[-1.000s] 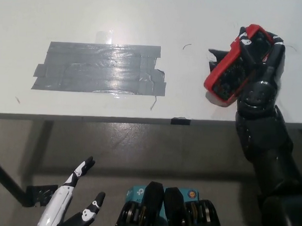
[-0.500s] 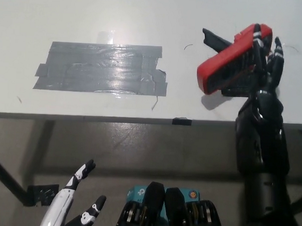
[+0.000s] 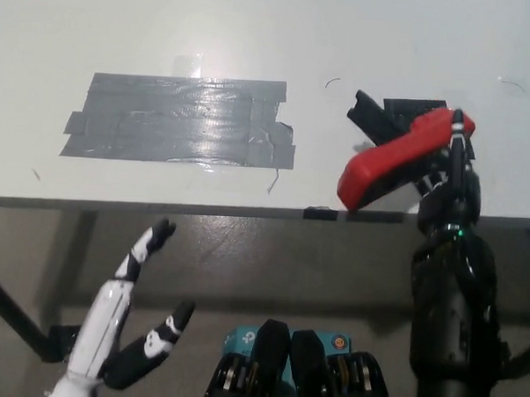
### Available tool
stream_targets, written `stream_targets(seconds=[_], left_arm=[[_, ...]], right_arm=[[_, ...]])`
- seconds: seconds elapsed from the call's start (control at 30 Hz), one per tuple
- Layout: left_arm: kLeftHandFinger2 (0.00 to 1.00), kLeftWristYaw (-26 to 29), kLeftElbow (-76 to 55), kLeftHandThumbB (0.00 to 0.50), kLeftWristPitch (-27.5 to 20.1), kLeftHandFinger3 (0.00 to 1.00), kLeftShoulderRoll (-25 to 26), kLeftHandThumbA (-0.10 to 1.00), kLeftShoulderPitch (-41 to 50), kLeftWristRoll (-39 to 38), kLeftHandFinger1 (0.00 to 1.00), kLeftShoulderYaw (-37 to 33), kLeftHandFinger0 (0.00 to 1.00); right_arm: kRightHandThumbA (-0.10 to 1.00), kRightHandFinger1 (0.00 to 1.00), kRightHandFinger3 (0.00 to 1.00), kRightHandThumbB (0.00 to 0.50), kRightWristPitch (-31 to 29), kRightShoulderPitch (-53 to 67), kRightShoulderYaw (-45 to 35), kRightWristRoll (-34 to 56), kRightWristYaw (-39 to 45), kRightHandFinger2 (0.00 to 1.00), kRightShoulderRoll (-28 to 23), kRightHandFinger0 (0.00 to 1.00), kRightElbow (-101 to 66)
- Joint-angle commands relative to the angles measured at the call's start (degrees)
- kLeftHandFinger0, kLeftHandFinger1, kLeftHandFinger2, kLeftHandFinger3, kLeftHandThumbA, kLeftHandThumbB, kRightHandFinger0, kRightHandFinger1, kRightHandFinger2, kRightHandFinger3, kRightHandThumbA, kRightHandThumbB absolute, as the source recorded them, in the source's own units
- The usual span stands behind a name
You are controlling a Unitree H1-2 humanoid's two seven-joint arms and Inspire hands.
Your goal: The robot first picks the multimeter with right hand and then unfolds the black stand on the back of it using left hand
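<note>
Head view: unlabelled red multimeter (image 3: 392, 160)

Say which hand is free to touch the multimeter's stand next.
Left. The right hand is shut on the red multimeter, whose black stand points toward the robot's left. The left hand is open and holds nothing, though it is low, below the table edge.

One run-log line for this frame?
right hand: holds multimeter above table edge | left hand: open, low | stand: unfolded
</note>
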Motion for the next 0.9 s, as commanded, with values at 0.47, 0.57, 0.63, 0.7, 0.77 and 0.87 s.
stream_targets(seconds=[0.47, 0.57, 0.63, 0.7, 0.77, 0.87], left_arm=[[1.00, -3.33, -17.35, 0.221, 11.53, 1.00, -6.87, 0.76, -19.73, -2.22, 1.00, -4.00, 1.00], [1.00, -3.59, -17.53, 0.224, 12.29, 1.00, -6.80, 0.80, -21.62, -1.88, 1.00, -3.84, 1.00], [1.00, -3.83, -18.64, 0.220, 13.02, 1.00, -6.91, 0.81, -21.75, -1.70, 1.00, -3.99, 1.00], [1.00, -3.85, -19.00, 0.216, 13.20, 1.00, -6.63, 0.81, -21.98, -1.80, 1.00, -3.84, 1.00], [1.00, -4.00, -20.02, 0.214, 13.77, 1.00, -6.34, 0.82, -21.89, -1.13, 1.00, -3.71, 1.00], [1.00, -4.51, -21.56, 0.215, 15.20, 1.00, -6.20, 0.83, -21.41, -0.43, 1.00, -3.84, 1.00]], right_arm=[[-0.10, 0.35, 1.00, 0.105, 10.03, 0.47, 10.64, 41.75, 16.12, 0.83, 3.26, 0.00, -38.73], [-0.10, 0.30, 0.98, 0.117, 10.03, -0.32, 11.16, 41.30, 17.87, 0.84, 2.95, 0.00, -38.89], [-0.10, 0.28, 0.86, 0.102, 10.03, 1.09, 12.74, 41.91, 17.91, 0.86, 3.16, 0.00, -40.39], [-0.10, 0.29, 0.85, 0.102, 10.03, 1.46, 13.69, 42.40, 18.19, 0.86, 3.04, 0.00, -40.73], [-0.10, 0.28, 0.76, 0.108, 10.03, 2.49, 16.41, 41.47, 17.40, 0.82, 2.06, 0.00, -41.70], [-0.10, 0.27, 0.69, 0.122, 10.03, 4.00, 18.40, 41.62, 16.65, 0.81, 1.85, 0.00, -42.38]])
